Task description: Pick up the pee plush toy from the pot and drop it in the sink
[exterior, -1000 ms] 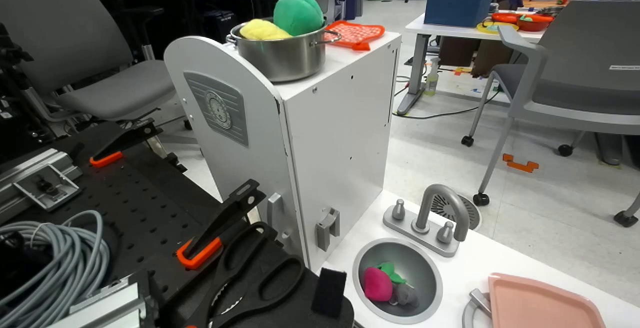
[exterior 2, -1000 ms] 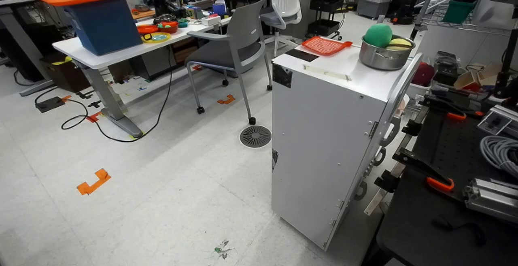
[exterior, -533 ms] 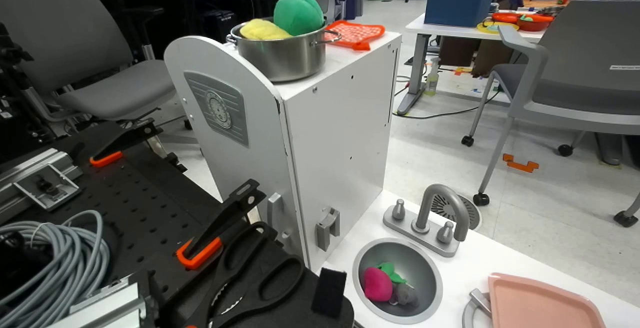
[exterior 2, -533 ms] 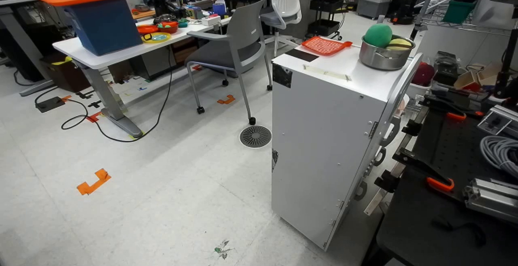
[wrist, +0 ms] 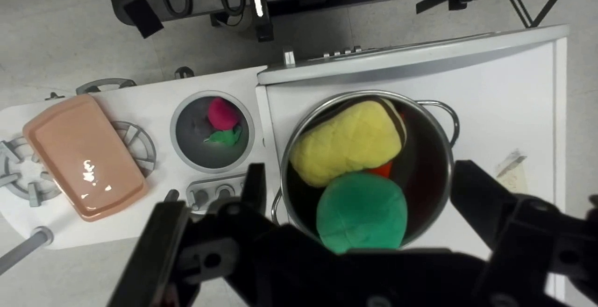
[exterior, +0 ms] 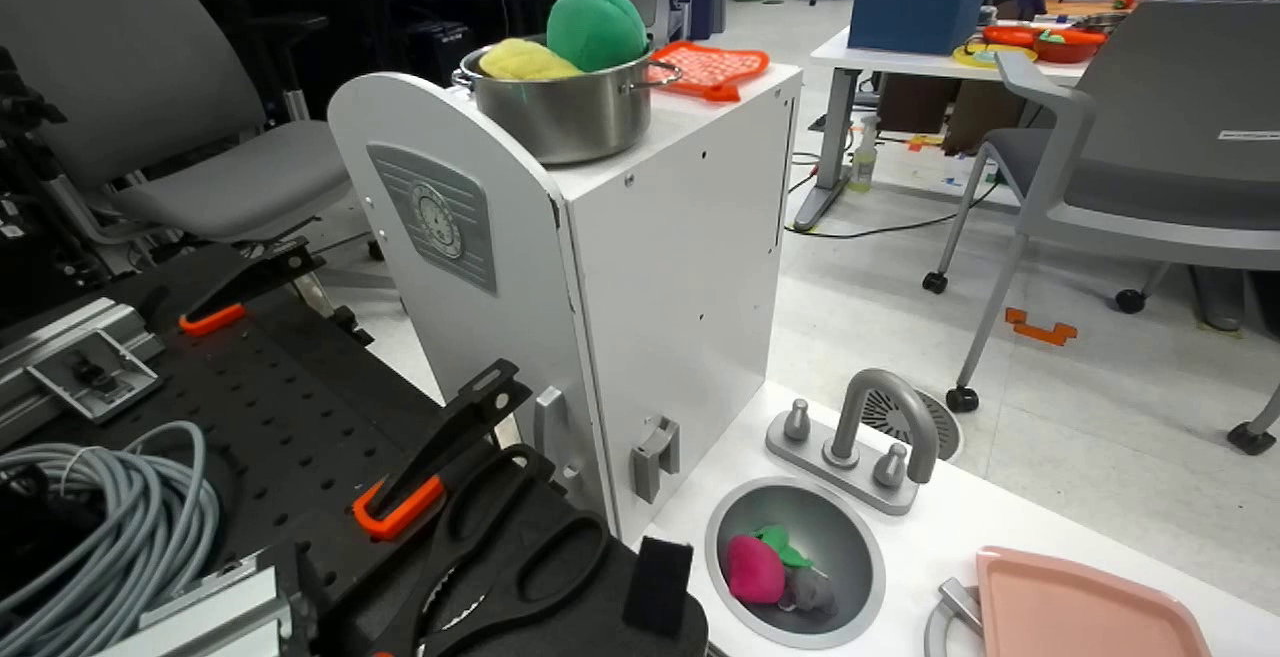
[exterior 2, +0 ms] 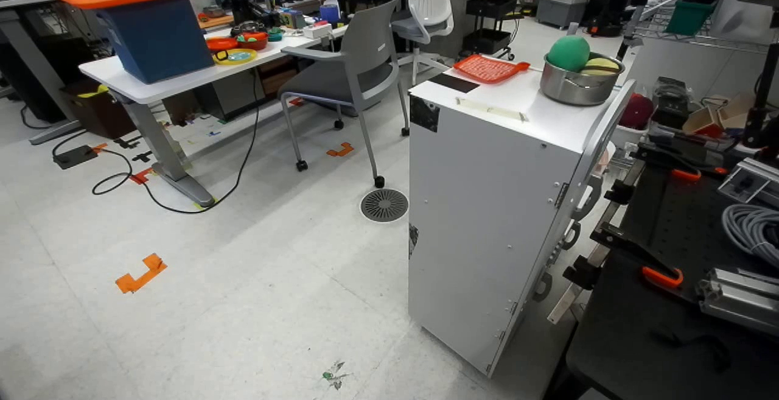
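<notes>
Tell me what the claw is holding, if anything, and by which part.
Nothing is held: the claw stands open, and the green plush toy sits in the pot with no grip on it.

Access from above: pot (exterior: 570, 122), below the widely spread tool (wrist: 359, 176), with room inside at the right of the wrist view. Crowding within: green plush toy (wrist: 362, 211), with yellow plush (wrist: 352, 141) just beside. Obstacles near the pot: raised curved panel (exterior: 515, 332) on one side; flat orange grid (exterior 2: 490, 69) on top of the cabinet (exterior: 690, 237). Between pot and sink (exterior: 877, 572): cabinet's upright side wall, down to the lower worktop (exterior: 945, 527). Just beside the sink: arched tap (exterior: 851, 417). Inside it: pink toy (exterior: 756, 570), with a green plush piece toward the tap. Past the sink, away from the cabinet: salmon-pink tray (exterior: 1090, 607).
</notes>
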